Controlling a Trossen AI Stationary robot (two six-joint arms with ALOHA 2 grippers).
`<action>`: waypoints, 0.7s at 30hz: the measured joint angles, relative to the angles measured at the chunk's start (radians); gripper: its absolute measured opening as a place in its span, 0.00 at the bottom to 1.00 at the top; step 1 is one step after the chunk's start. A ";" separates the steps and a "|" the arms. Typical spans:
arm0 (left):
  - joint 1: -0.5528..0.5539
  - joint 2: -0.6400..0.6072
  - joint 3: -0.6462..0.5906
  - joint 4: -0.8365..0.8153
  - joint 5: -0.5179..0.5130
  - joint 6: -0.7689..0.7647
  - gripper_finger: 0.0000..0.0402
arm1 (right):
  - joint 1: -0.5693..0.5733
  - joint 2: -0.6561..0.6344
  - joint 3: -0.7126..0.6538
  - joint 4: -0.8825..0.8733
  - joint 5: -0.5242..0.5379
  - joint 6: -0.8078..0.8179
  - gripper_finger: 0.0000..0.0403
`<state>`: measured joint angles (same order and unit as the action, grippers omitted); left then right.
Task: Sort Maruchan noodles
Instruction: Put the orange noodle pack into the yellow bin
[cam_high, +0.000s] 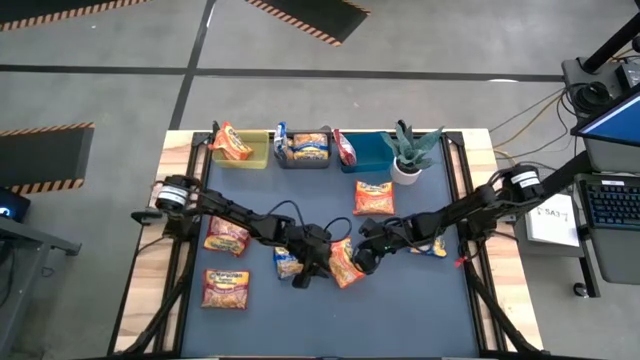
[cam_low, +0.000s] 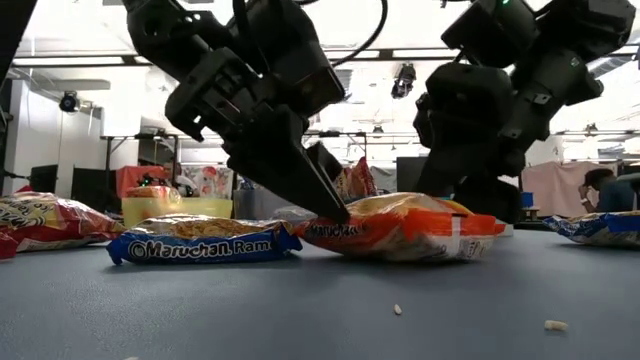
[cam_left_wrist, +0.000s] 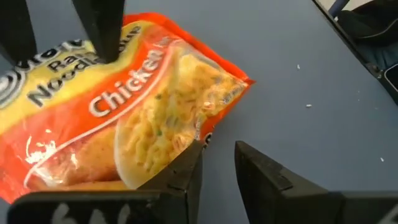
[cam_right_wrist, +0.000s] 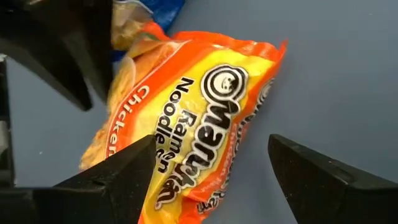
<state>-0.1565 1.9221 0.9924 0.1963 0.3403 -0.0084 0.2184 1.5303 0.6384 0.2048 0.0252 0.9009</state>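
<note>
Right now the orange packet (cam_high: 346, 265) lies mid-worktop (cam_high: 400, 310) between both arms, long axis slanting across. The left end effector (cam_left_wrist: 216, 165), fingers narrowed, pinches its corner; the right end effector (cam_right_wrist: 211, 165) straddles it, spread wide, gripping nothing.

Overhead room light was even and flat on the worktop (cam_high: 460, 310), with soft shadows only under the arms. From table height, ceiling lamps (cam_low: 404, 78) and the bright white room behind blew out, so both arms read as near-black silhouettes. Foreground mat looked soft, crumbs (cam_low: 397, 309) slightly blurred. Wrist shots had glare streaks on the orange packet (cam_left_wrist: 143, 106) wrapper; the nearest pincer fingers (cam_right_wrist: 323, 174) were dark and out of focus.
</note>
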 joint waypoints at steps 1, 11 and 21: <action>0.004 0.004 0.000 -0.001 0.012 0.000 0.19 | 0.000 0.005 0.000 0.009 -0.005 -0.005 0.74; 0.017 0.018 -0.017 -0.002 0.045 -0.034 0.19 | -0.006 0.030 0.000 0.147 -0.044 -0.023 0.73; 0.017 0.018 -0.066 0.103 0.047 -0.065 0.19 | -0.016 0.051 0.000 0.252 -0.056 -0.034 0.70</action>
<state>-0.1394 1.9404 0.9268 0.2991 0.3872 -0.0734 0.2024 1.5818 0.6380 0.4573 -0.0311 0.8666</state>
